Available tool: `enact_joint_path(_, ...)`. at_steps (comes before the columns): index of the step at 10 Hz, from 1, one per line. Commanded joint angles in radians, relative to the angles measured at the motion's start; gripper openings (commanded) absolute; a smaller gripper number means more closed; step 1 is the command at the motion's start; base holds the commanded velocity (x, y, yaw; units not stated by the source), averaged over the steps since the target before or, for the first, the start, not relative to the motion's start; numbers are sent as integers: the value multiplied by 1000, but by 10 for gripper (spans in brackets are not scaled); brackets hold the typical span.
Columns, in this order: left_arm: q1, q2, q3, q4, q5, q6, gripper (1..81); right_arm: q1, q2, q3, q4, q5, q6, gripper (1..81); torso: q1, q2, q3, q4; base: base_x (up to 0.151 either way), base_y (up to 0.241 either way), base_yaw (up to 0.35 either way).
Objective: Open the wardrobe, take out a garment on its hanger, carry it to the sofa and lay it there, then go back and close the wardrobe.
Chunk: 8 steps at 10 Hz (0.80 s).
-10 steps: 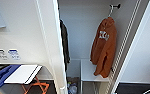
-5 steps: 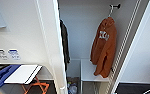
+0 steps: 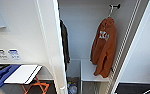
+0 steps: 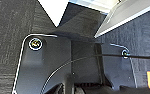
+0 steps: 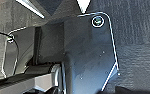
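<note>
**Wardrobe open, orange hoodie on its peg**

I see the tall white wardrobe (image 3: 53, 50) standing open. One rust-orange fleece hooded sweatshirt (image 3: 104, 47) hangs inside from a thin white hanger (image 3: 111, 11) on a dark peg (image 3: 115, 6), above a white shelf (image 3: 91, 72). Its white chest lettering is too blurred to read. One dark jacket (image 3: 65, 42) is half hidden behind the door edge. I cannot tell either tool's state; both wrist views show dark carpet (image 4: 6, 37).

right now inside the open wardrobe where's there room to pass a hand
Free: the white back wall between the dark jacket and the orange garment, and the shelf left of the garment's hem. Crowded: the floor compartment below, holding small items.
</note>
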Motion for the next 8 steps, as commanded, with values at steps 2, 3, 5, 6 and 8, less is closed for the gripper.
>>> enact_joint_path(2,-59,8,4,-108,-70,-2,811,32,7,-5,-7,-51,3,811,0,0,0,0,0,0,0)
enact_joint_path(3,-59,15,6,-136,-137,-10,811,33,13,-12,-7,-51,3,811,0,0,0,0,0,0,0)
enact_joint_path(5,-84,18,6,-136,-222,-75,811,36,18,-19,-7,-57,3,811,0,0,0,0,0,0,0)
enact_joint_path(6,-105,17,6,-138,-224,-99,811,38,18,-19,-7,-58,3,811,0,0,0,0,0,0,0)
enact_joint_path(8,-144,17,6,-136,-224,-129,811,42,22,-19,-7,-65,3,811,0,0,0,0,0,0,0)
